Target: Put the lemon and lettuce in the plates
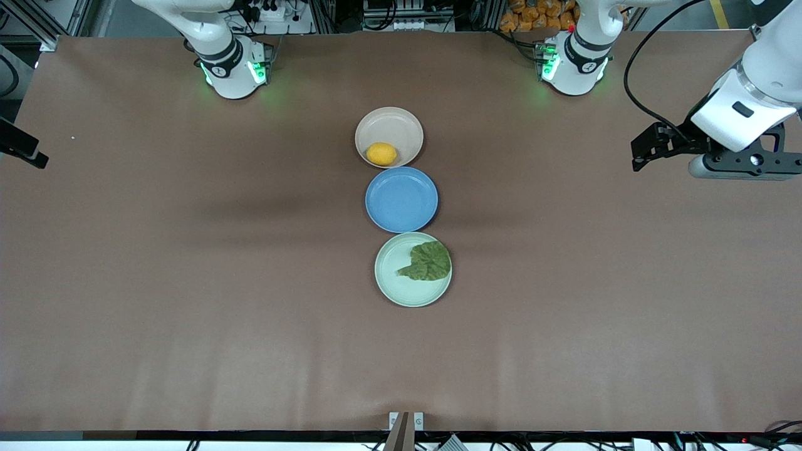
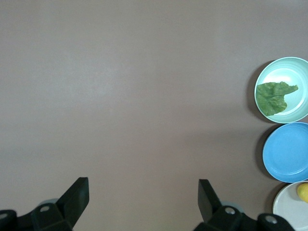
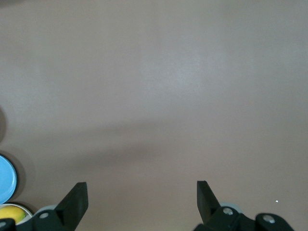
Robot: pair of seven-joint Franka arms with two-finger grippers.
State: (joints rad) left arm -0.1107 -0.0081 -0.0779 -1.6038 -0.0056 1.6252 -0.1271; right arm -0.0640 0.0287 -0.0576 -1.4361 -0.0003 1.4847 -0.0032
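Observation:
The yellow lemon (image 1: 381, 153) lies in the beige-pink plate (image 1: 396, 125), the plate farthest from the front camera. The dark green lettuce (image 1: 428, 261) lies in the mint green plate (image 1: 392, 285), the nearest one. My left gripper (image 1: 645, 150) is open and empty, up over bare table toward the left arm's end. My right gripper (image 1: 25, 150) is open and empty at the right arm's end. The left wrist view shows its gripper (image 2: 143, 192), the lettuce (image 2: 273, 97) and the lemon (image 2: 303, 192). The right wrist view shows its gripper (image 3: 142, 195) and the lemon (image 3: 12, 212).
A bright blue plate (image 1: 401, 199) sits empty between the two task plates, touching or nearly touching both. The three plates form a row in the middle of the brown table (image 1: 188, 282). The arm bases stand along the table's edge farthest from the front camera.

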